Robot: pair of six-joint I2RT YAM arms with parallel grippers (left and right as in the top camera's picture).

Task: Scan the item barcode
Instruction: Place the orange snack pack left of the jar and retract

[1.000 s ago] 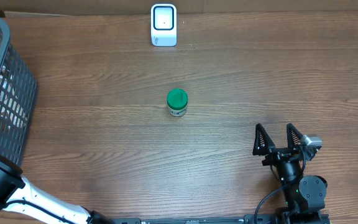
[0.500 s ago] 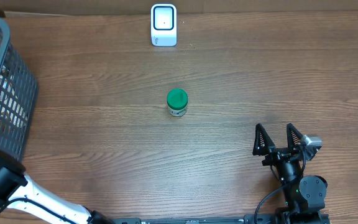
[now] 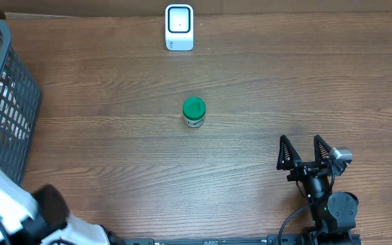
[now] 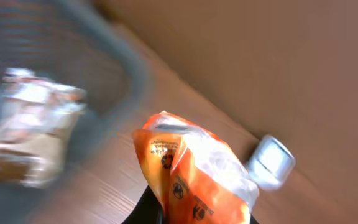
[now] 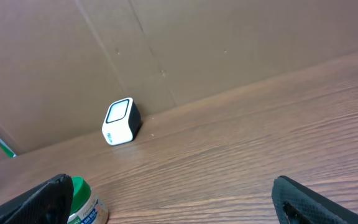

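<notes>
Packet of orange crinkly plastic (image 4: 194, 171) fills the lower centre of the left wrist view, pinched in the left gripper (image 4: 188, 214), jaws clenched on its lower edge. Dark grey mesh basket (image 3: 9, 109) shows blurred at upper left of that view, behind the packet, so the pick looks done. White box-shaped scanner (image 3: 179, 27) stands at top centre of the overhead view, well apart from the left arm at lower left. Presenting the barcode is left to do, and no barcode is legible. Right gripper (image 3: 305, 151), lower right, rests with jaws spread wide, empty. White jar with green lid (image 3: 194, 112) stands mid-frame on the brown wooden table (image 3: 284, 82).
</notes>
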